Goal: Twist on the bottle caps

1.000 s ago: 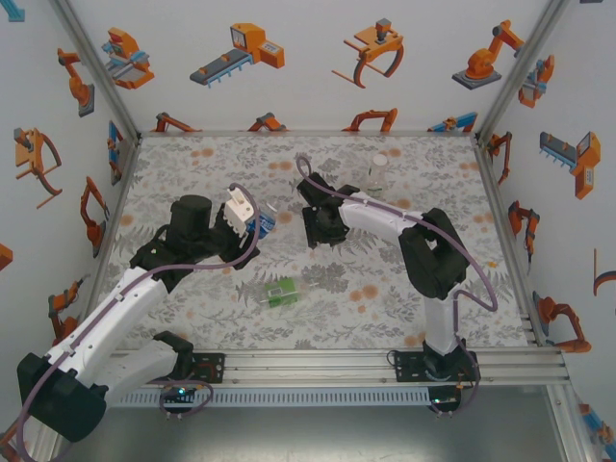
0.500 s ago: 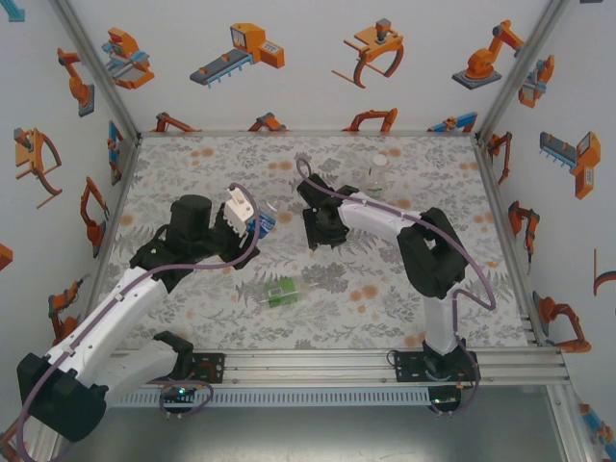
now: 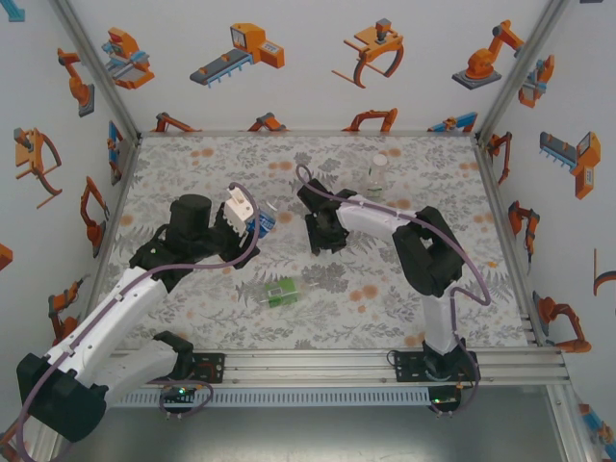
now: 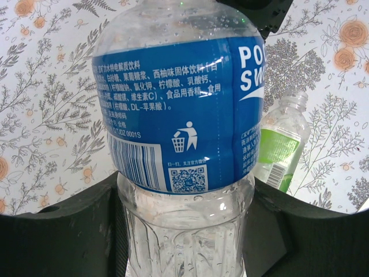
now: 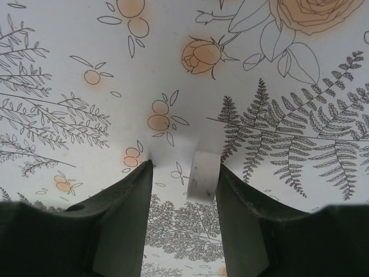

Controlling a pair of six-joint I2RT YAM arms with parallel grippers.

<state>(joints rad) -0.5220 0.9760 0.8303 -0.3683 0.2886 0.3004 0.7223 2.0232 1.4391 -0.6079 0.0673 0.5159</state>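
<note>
while left hand (image 4: 184, 208) pinches blue bottle (image 4: 173, 104) | right hand (image 5: 184, 167) spread astride white cap (image 5: 203, 176) | mid table (image 3: 443, 183)

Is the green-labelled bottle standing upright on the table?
No, the green-labelled bottle lies on its side on the table.

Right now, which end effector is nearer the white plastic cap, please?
Right. The right end effector straddles the cap; the left end effector, gripping a blue-labelled bottle, sits leftward.
</note>
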